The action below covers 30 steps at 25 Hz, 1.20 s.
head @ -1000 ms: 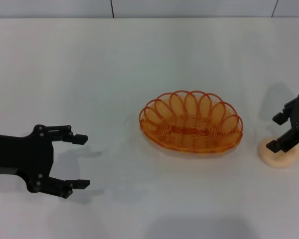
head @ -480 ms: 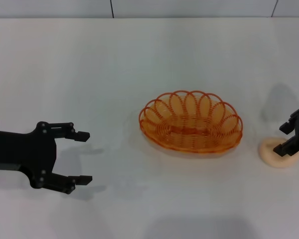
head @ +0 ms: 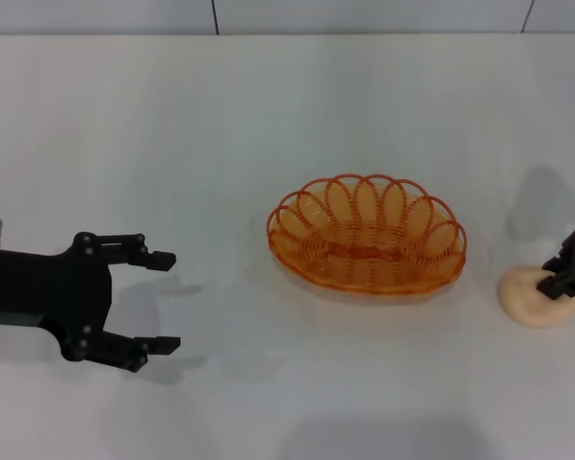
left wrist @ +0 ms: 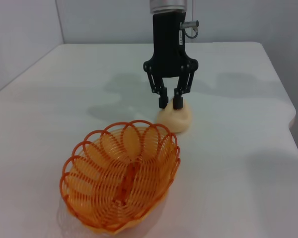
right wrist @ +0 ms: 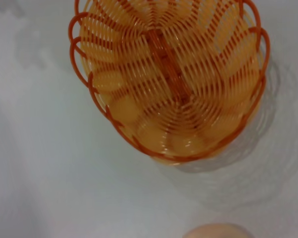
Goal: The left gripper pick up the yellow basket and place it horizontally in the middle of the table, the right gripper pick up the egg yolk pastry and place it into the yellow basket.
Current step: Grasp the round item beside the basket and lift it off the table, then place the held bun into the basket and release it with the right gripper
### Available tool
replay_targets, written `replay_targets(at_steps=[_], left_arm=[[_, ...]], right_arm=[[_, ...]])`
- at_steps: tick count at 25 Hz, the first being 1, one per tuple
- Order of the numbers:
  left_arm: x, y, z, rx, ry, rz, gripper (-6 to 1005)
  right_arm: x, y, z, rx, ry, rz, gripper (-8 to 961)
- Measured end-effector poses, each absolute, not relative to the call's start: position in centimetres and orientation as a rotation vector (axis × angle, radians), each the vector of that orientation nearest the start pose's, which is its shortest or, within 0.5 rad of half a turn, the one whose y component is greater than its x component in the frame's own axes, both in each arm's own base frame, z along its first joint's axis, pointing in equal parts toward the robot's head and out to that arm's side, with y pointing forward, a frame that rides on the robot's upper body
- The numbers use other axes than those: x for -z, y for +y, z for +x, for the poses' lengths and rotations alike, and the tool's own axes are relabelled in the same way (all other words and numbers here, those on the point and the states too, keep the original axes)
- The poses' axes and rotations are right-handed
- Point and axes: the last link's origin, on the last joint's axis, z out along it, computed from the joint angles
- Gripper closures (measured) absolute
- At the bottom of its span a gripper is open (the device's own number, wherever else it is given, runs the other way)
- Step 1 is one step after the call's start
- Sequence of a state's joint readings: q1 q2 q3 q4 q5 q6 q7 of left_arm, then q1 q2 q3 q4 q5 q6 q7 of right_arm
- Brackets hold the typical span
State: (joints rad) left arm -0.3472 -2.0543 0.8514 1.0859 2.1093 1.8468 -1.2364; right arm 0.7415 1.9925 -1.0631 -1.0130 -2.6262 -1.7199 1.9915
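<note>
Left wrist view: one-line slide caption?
Right tool poised on the egg yolk pastry, fingers slightly apart, just beyond the empty yellow basket on the white table.

The basket (head: pixel 367 238) is translucent orange-amber wire with a looped, scalloped rim. The pastry (head: pixel 534 299) is a plain, matte pale peach-cream. Both hands are black, the left hand (head: pixel 160 301) and the right hand (left wrist: pixel 171 102) alike. The counter (head: pixel 172 144) is plain white.

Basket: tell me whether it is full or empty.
Empty. The basket shows only bare wire inside; the pastry lies on the table beside it, under the right gripper.
</note>
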Motion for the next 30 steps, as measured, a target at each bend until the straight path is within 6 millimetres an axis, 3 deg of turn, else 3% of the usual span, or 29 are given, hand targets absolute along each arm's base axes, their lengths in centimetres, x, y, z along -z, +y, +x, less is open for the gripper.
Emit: replay_targets(at_steps=[7,13,20,30], left_arm=[[-4.5,27.6,-26.9,0.332,-0.063,-3.003,118],[-4.4,27.5,-27.0,0.331,-0.069,-3.005,117],[-4.3,27.2,-27.4,0.314,-0.097,-3.010,117],[-4.3,27.4,-27.1,0.328,-0.090,-3.003,117]], right_arm=[[-3.7,36.7,22.6,0.610,0.678,-2.892,776],[-4.0,36.9,21.9,0.582,0.635,-2.897,842],[-6.3,36.9,18.4,0.393,0.487,-2.897,881],[-3.2,37.3,13.0,0.099,0.327,-3.024,906]])
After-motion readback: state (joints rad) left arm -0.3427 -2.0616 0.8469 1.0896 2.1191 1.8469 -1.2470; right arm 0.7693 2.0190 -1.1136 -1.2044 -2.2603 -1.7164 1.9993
